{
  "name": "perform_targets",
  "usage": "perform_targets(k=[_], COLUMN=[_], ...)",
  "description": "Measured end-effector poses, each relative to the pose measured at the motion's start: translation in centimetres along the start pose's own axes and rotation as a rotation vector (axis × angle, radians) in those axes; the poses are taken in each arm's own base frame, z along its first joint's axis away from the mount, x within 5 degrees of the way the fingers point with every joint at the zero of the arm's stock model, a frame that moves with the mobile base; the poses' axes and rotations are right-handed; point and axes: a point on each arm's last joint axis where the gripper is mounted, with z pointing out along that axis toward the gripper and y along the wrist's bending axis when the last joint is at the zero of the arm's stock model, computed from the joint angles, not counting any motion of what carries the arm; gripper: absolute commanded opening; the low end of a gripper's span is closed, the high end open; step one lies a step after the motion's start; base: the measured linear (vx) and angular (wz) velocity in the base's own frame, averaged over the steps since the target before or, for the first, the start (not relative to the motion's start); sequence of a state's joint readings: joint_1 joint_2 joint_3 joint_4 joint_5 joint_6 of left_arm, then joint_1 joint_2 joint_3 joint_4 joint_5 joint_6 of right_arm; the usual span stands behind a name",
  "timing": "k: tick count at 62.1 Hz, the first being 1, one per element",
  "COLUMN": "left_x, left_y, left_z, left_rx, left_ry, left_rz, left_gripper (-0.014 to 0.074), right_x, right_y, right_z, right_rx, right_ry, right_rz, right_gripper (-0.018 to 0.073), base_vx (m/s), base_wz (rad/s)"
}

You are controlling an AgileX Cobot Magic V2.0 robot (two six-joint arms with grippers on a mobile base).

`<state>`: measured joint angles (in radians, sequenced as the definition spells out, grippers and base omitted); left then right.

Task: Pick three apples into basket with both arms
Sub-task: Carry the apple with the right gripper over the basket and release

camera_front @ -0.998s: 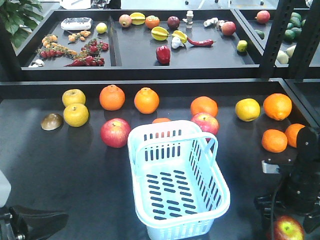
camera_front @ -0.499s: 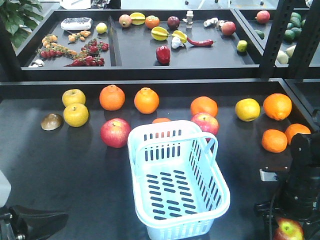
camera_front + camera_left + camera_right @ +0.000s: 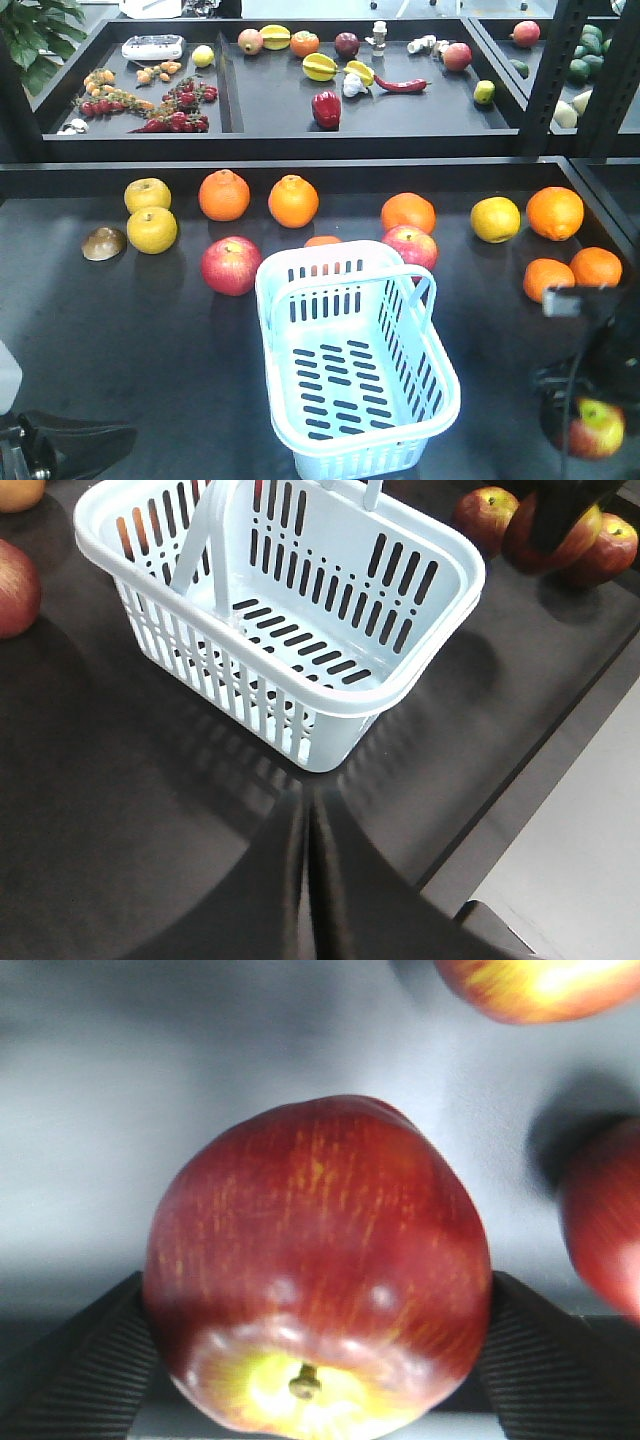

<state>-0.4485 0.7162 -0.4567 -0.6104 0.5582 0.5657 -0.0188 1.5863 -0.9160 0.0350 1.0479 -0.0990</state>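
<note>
My right gripper [image 3: 318, 1365] is shut on a dark red apple [image 3: 318, 1260] with a yellow patch round its stem, its ribbed pads [image 3: 80, 1370] pressing both sides. In the front view this apple [image 3: 598, 428] hangs at the far right, right of the basket [image 3: 300, 275] and clear of the table. Two more dark red apples [image 3: 487, 515] [image 3: 612, 545] lie on the table beyond the basket [image 3: 420, 660], beside the held one. The basket is empty, its handle swung to the right. My left gripper [image 3: 308, 805] is shut and empty, low before the basket's near corner.
Two pinkish-red apples [image 3: 231, 265] [image 3: 410, 245] lie behind the basket. Oranges [image 3: 224, 194] [image 3: 555, 212], yellow fruit [image 3: 151, 229] and a brown object [image 3: 104, 243] spread across the back of the table. The table's front edge [image 3: 560, 750] runs near the basket.
My right arm has risen with the apple in its grip; the apple now sits higher in the front view. The basket and left arm have not moved.
</note>
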Motion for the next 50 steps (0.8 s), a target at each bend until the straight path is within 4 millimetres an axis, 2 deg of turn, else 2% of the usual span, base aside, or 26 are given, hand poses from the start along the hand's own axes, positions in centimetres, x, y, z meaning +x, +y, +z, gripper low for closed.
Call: perform_targets(k=[13, 19, 25, 31, 40, 44, 50], left_x=[0.0, -0.1, -0.1, -0.1, -0.1, -0.1, -0.1], left_y=[0.0, 0.1, 0.1, 0.1, 0.1, 0.1, 0.1], left_z=[0.0, 0.0, 0.0, 0.0, 0.0, 0.0, 0.0], left_rx=[-0.003, -0.006, -0.006, -0.006, -0.006, -0.007, -0.006], left_ry=[-0.005, -0.009, -0.010, -0.010, -0.010, -0.010, -0.010], left_rz=[0.000, 0.000, 0.000, 0.000, 0.000, 0.000, 0.000], left_gripper=[-0.0006, -0.0006, -0.0006, -0.0006, -0.0006, -0.0006, -0.0006], right_x=[3.4, 4.6, 5.2, 5.2, 3.9, 3.0, 1.7], right_y=[2.8, 5.0, 7.1, 9.1, 11.5, 12.2, 12.7], right_z=[-6.5, -8.5, -9.6, -9.6, -8.4, -7.5, -6.1], right_rx=[-0.225, -0.342, -0.428, -0.458, -0.447, -0.438, -0.421], right_ry=[-0.245, -0.350, -0.414, -0.450, -0.483, -0.487, -0.479], right_rz=[-0.091, -0.186, -0.270, -0.336, -0.393, -0.397, -0.389], right_gripper=[-0.0005, -0.0003, 0.0000, 0.0006, 0.0055, 0.0102, 0.0236], base_vx=[0.00, 0.00, 0.00, 0.00, 0.00, 0.00, 0.00], base_wz=[0.00, 0.00, 0.00, 0.00, 0.00, 0.00, 0.00])
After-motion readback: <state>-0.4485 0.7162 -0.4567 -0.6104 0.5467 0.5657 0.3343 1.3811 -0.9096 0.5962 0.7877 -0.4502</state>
